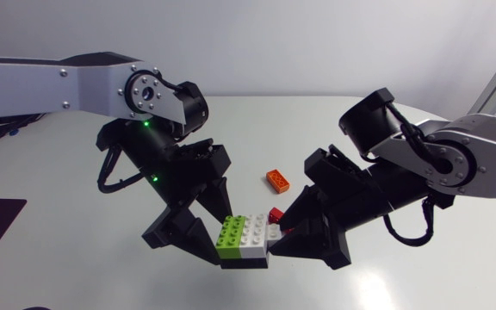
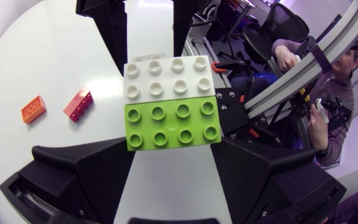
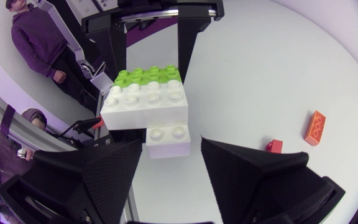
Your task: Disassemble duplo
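Two grippers are flanking the duplo stack [image 1: 246, 232] — left gripper [image 2: 174, 146] is clamping its green end, right gripper [image 3: 172, 144] is straddling the white end, fingers apart.

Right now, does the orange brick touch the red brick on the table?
Apart. The left wrist view shows bare table between the orange brick and the red brick.

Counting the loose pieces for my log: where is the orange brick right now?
Head view: the orange brick lies on the table near its middle, apart from the red brick and farther back than the brick stack.
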Motion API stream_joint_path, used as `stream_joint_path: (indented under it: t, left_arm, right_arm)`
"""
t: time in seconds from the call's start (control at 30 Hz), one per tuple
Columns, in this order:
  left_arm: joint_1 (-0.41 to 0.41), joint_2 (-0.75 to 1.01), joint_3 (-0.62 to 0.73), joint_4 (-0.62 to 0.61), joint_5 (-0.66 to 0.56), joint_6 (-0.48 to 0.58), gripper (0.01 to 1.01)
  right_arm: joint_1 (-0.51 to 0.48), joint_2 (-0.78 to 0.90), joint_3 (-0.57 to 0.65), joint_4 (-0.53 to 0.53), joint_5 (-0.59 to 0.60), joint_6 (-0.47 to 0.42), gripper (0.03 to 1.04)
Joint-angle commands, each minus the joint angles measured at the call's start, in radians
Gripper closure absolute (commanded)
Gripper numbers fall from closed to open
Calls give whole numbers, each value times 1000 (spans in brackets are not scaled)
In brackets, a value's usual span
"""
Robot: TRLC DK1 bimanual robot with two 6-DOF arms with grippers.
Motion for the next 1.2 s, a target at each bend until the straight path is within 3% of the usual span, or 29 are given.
stream_joint_path:
  t: [0.0,0.2,0.27,0.33,0.4,0.47,0.57,0.7,0.83,1.0,1.07,1.17]
  left_arm:
    - [-13,16,29,-16,16,33,552]
    - [-17,15,23,-16,16,30,513]
    - [-11,12,26,-13,16,24,333]
    - [-8,7,27,-12,17,19,325]
    - [-4,-1,27,1,16,12,144]
    - [9,-16,29,25,17,-8,57]
    - [35,-44,20,71,16,-44,52]
    - [33,-156,-73,271,-18,-185,52]
    - [-34,-266,-201,495,-187,-297,52]
    - [-249,-378,-445,896,-622,-373,52]
    - [-317,-386,-499,984,-731,-375,52]
    - [-359,-403,-520,1033,-788,-383,52]
  right_arm:
    - [12,-31,-30,5,-2,-26,739]
    - [23,-52,-48,2,-5,-23,861]
    - [26,-61,-59,5,-3,-21,864]
    - [26,-67,-64,5,-3,-21,866]
    - [26,-69,-65,5,-2,-20,869]
    - [19,-69,-65,7,1,-18,869]
    - [-18,-66,-64,11,4,-14,869]
    - [-83,-44,-35,10,-14,37,869]
    - [-100,-35,-7,-13,-26,75,869]
    - [-127,9,57,-63,-49,141,867]
    - [-138,25,80,-81,-57,161,867]
    - [-155,48,103,-81,-56,199,867]
